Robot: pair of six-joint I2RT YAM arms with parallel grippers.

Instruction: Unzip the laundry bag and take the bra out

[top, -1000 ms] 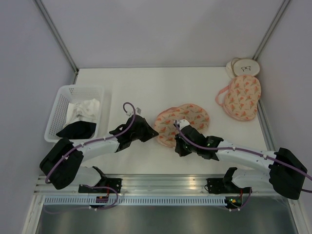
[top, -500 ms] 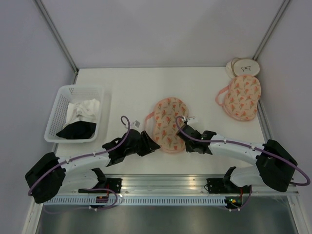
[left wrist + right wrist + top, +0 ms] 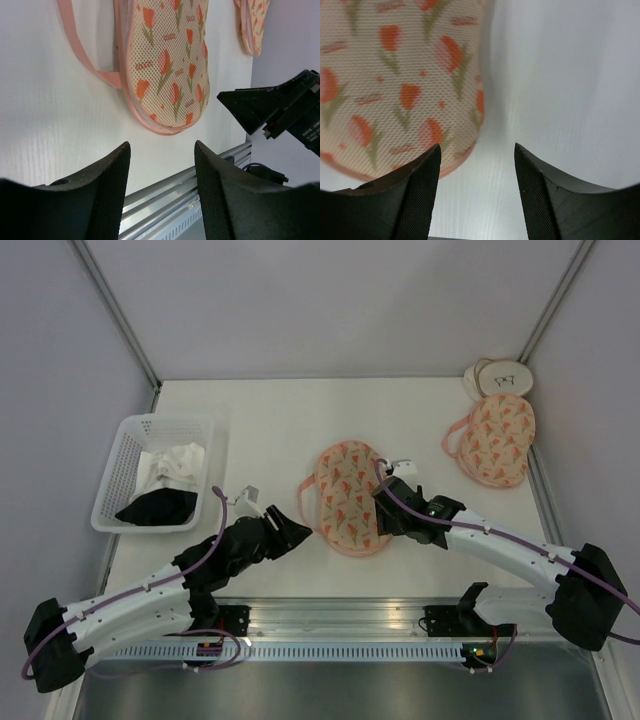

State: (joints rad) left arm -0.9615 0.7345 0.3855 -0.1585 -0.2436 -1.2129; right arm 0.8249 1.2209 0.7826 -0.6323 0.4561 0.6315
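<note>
Laundry bag: position and claw status

Laundry bag [image 3: 348,498] lies flat on the white table [image 3: 300,420], near the front edge at centre, between the two arms. It shows as one oval of peach mesh with an orange-pink tulip print and pink trim round the edge. A pink loop [image 3: 303,498] extends from its left side.

Left claw [image 3: 297,530]: fingers apart, holding nothing, just beside the loop and not touching the bag.

Right claw [image 3: 383,508]: fingers apart, holding nothing, at the bag's right edge. Contact cannot be confirmed.

A second printed pouch [image 3: 497,440] lies well apart at the far right. A white basket [image 3: 140,430] of garments stands at the left.
</note>
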